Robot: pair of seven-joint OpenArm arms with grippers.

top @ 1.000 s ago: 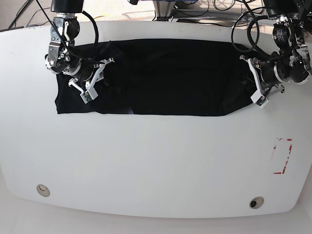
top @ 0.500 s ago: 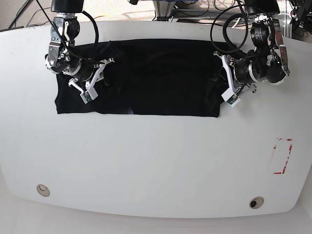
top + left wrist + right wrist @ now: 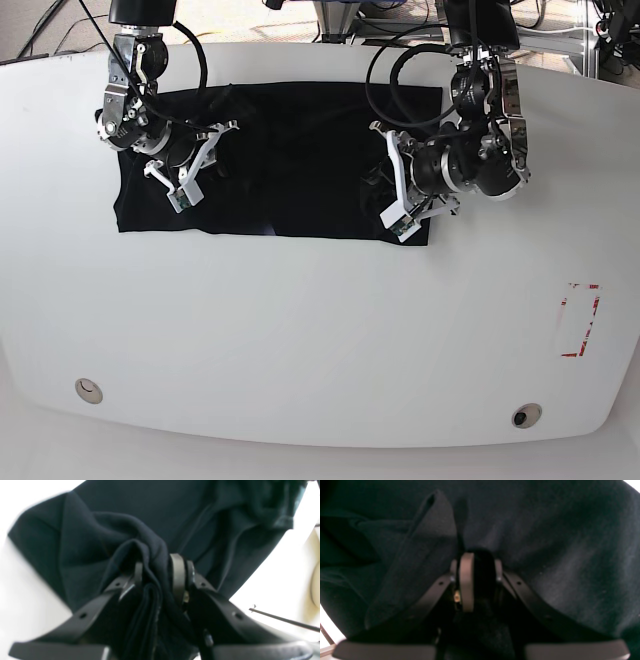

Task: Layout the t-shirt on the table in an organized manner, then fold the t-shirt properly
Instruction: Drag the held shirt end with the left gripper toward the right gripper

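The black t-shirt (image 3: 280, 150) lies across the far part of the white table (image 3: 320, 340). Its right end is doubled over toward the middle. My left gripper (image 3: 383, 188), on the right of the base view, is shut on that lifted end. In the left wrist view a bunched fold of the t-shirt (image 3: 105, 530) is pinched in the left gripper (image 3: 160, 570). My right gripper (image 3: 205, 160) holds the shirt's left end. In the right wrist view the right gripper (image 3: 480, 572) is shut on a pinch of the t-shirt (image 3: 545, 542), which fills the view.
A red dashed rectangle (image 3: 580, 320) marks the table at the right. Two small round holes (image 3: 88, 390) (image 3: 526, 414) sit near the front edge. Cables and stands run behind the table's far edge.
My left arm has swept leftward with the shirt's right end, so the cloth now ends near the middle instead of the right side. The right arm has stayed put.
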